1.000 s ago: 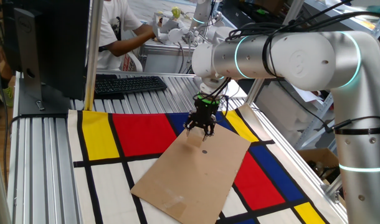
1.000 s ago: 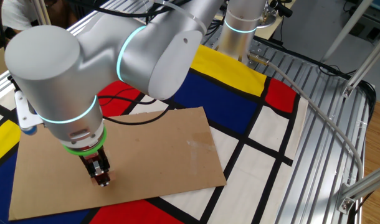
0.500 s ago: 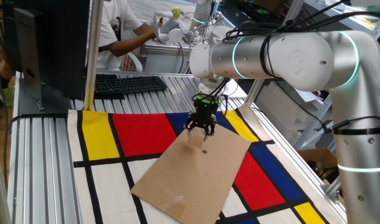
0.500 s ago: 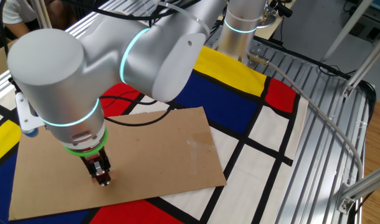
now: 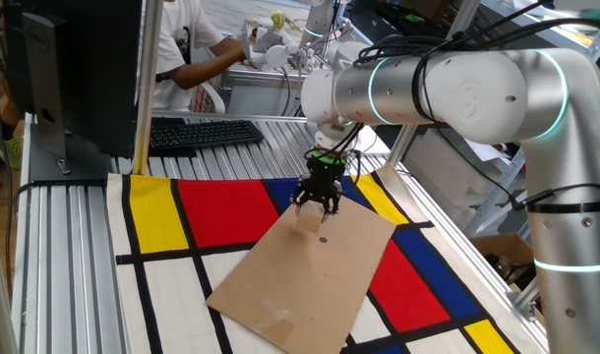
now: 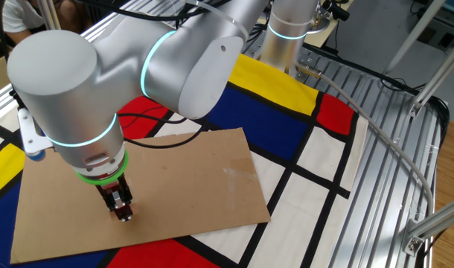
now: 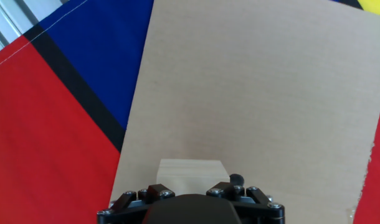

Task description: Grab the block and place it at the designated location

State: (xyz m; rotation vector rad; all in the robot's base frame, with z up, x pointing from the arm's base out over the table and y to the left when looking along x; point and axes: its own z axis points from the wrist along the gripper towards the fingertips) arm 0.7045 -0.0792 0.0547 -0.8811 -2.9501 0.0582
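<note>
Behind the table a person in a white shirt sat at a bench, with a black keyboard on the ribbed metal tabletop. Landmark was the patterned mat in red, yellow, blue and white with black lines, spread over the table. On the mat lay the designated location, a flat brown cardboard sheet, angled to the mat's lines, with a small dark dot on it just below the fingers in one fixed view.

Silver arm with glowing teal rings reached over the mat. Gripper pointed straight down over the cardboard's far end, near the edge bordering the mat's red and blue fields. In the other fixed view the gripper was just above the cardboard surface; contact could not be confirmed.

Hand view showed the block, pale tan wood, seated between the dark fingers, which looked pinched on its sides. Block sat above the cardboard near its edge by the mat's blue field and black line. Whether the block touched the cardboard couldn't be told.
</note>
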